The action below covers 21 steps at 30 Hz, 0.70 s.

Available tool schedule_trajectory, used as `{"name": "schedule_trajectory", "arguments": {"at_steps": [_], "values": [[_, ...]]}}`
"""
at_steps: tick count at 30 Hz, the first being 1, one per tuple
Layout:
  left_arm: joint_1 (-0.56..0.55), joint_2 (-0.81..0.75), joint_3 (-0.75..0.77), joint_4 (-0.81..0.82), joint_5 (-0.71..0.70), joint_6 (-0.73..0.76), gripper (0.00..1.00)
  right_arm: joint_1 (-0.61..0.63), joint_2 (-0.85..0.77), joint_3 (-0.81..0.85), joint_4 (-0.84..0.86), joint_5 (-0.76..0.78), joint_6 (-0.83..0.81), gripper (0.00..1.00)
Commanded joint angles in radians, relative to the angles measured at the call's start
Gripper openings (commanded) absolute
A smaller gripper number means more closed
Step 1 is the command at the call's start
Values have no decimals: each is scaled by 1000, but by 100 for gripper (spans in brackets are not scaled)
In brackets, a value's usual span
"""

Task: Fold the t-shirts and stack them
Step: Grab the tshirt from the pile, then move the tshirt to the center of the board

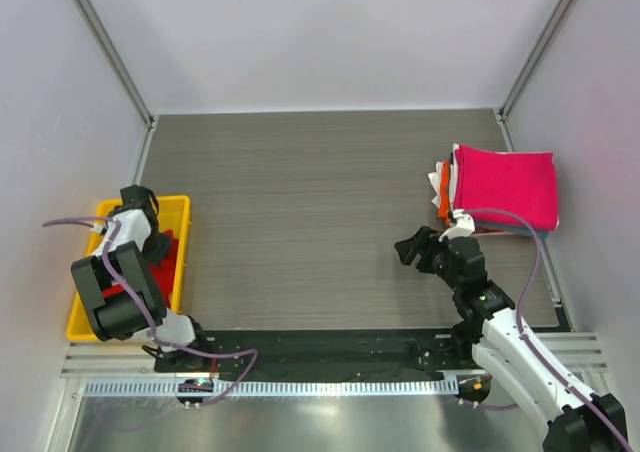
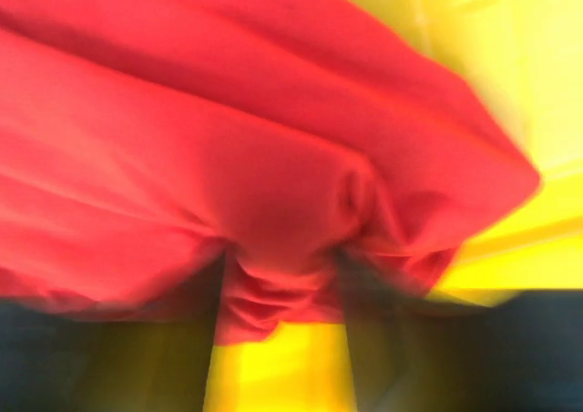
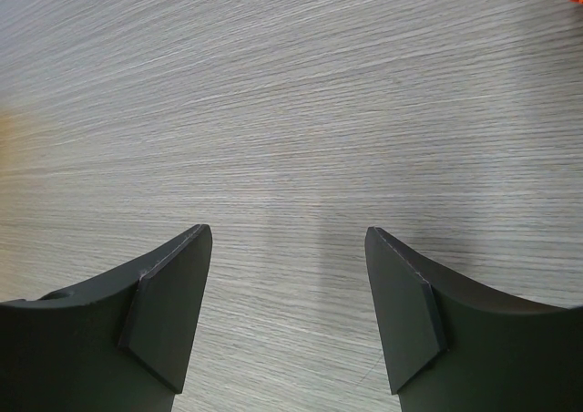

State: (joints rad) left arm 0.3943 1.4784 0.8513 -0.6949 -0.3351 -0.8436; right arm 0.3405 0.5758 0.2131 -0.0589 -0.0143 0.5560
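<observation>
Grasping the red t-shirt [image 2: 273, 157] inside the tray [image 1: 181, 204], left gripper [image 2: 282, 280]; right gripper [image 3: 287, 312] hangs released above table [image 1: 300, 202].

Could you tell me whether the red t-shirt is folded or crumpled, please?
Crumpled: the red t-shirt lies bunched in the yellow tray, creases gathered at the left pincer.

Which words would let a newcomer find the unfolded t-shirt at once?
At the left edge of the table sits a yellow tray. The red t-shirt lies crumpled inside it. Unlike the folded shirts stacked at the right edge, it is bright red and unfolded.
</observation>
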Motion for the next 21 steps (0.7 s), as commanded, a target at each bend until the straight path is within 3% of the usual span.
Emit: {"name": "schedule_trajectory", "arguments": {"at_steps": [1, 2, 3, 8, 11, 14, 16, 18, 21], "values": [[28, -3, 60, 26, 16, 17, 23, 6, -4, -3, 53, -7, 7, 74], [28, -19, 72, -3, 16, 49, 4, 3, -5, -3, 53, -7, 5, 74], [28, -41, 89, -30, -14, 49, 0, 5, -4, -3, 54, -7, 5, 74], [11, -349, 216, -157, -93, 37, 0, 5, -1, -4, 53, -15, 4, 74], [-89, -496, 365, -251, -98, 11, 0, 6, 2, -4, 53, -15, 5, 74], [-103, -703, 371, -143, 83, -70, 1, 5, 7, -4, 54, -18, 5, 74], [-124, -707, 437, -159, 170, -117, 0, 5, 12, -3, 53, -16, 4, 74], [-127, -693, 486, -164, 364, -158, 0, 5, 15, -1, 53, -16, 5, 74], [-129, -719, 435, -80, 559, -285, 0, 5, 15, -1, 54, -10, 5, 74]]}}
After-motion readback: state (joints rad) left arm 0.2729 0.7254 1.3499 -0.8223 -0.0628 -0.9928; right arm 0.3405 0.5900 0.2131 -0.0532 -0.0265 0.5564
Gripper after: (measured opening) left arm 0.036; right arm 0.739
